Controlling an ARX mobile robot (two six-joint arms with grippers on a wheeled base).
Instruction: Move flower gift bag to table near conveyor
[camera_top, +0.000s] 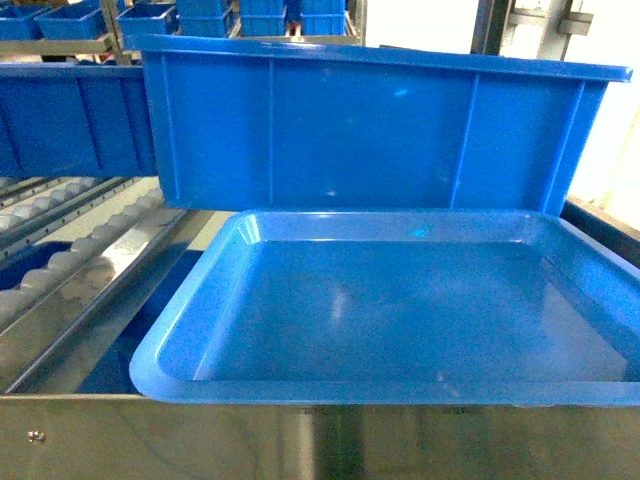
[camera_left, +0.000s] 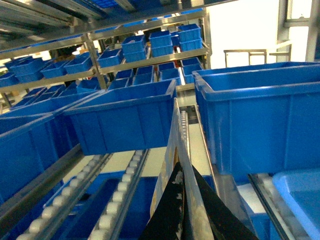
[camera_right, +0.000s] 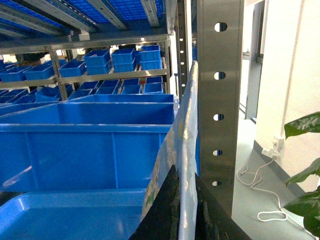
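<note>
At the left of the head view the conveyor (camera_top: 85, 255) runs its lanes of small white rollers from the lower left up toward the far bins, inside a steel frame. To its right a shallow blue tray (camera_top: 200, 300) fills the middle and lower frame, its rim resting at the front steel rail. Behind it stands a large blue bin (camera_top: 370, 125). No gripper and no bag appear in this view.

In the left wrist view, the left gripper (camera_left: 186, 205) rises from the bottom centre as two dark fingers pressed against a thin edge of the flower gift bag (camera_left: 175, 145). The bag is seen edge-on, its long axis running up from the fingers and leaning slightly left, with a pale speckled print. The jaws stand nearly closed on it.

In the right wrist view, the right gripper (camera_right: 182, 210) at bottom centre likewise pinches the bag's pale, glossy edge (camera_right: 182, 135), which stands nearly upright, curving up along the left side of a perforated steel post (camera_right: 220, 100). A leafy plant (camera_right: 302, 165) sits at the right edge.

No readable writing or label shows anywhere.
</note>
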